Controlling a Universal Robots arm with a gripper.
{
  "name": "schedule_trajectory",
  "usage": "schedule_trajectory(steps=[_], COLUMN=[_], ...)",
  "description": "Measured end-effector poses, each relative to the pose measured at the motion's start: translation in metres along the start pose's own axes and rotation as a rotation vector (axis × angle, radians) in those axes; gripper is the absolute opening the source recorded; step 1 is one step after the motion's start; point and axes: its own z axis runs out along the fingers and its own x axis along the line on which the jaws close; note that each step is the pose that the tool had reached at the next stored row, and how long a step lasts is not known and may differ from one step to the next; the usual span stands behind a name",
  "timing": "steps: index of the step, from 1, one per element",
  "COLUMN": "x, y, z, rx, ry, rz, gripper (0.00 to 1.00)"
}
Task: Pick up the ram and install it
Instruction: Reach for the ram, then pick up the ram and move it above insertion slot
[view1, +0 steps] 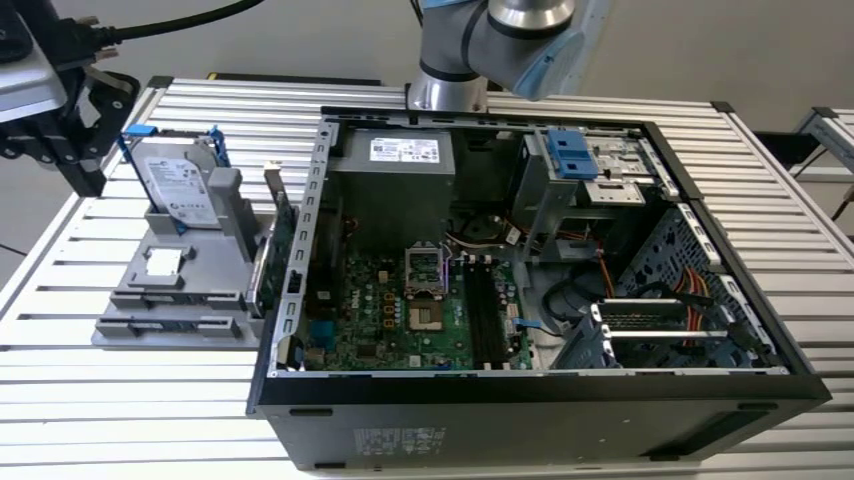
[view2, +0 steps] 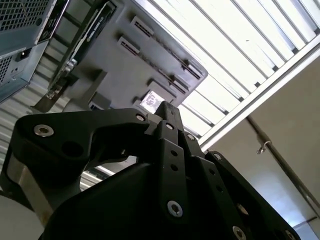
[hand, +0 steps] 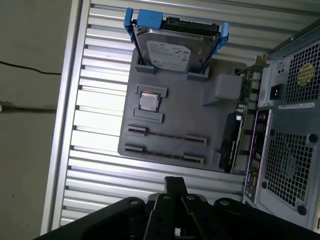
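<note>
My gripper (view1: 83, 170) hangs at the exterior view's left, over the table's edge and beside the grey parts holder (view1: 167, 300). In both wrist views its black fingertips (view2: 168, 109) (hand: 175, 184) sit pressed together, shut, with nothing between them. The holder's two long narrow slots (hand: 165, 136) show just thin dark lines. I cannot pick out the ram as a stick there. Long dark strips lie in the motherboard's memory slots (view1: 486, 310) inside the open computer case (view1: 534, 385). Whether one of them is the ram I cannot tell.
A silver hard drive in a blue bracket (view1: 180, 180) (hand: 175, 47) stands upright at the holder's back. A green circuit card (view1: 271, 262) stands on edge by the case wall. A small square chip (hand: 148, 101) lies on the holder. The table is slatted aluminium (view1: 134, 400).
</note>
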Motion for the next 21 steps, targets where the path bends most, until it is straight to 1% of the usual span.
schedule_trajectory(steps=[21], x=[0.0], y=[0.0], z=[0.0], rx=[0.0036], ry=[0.0081], rz=[-0.177], gripper=[0.0])
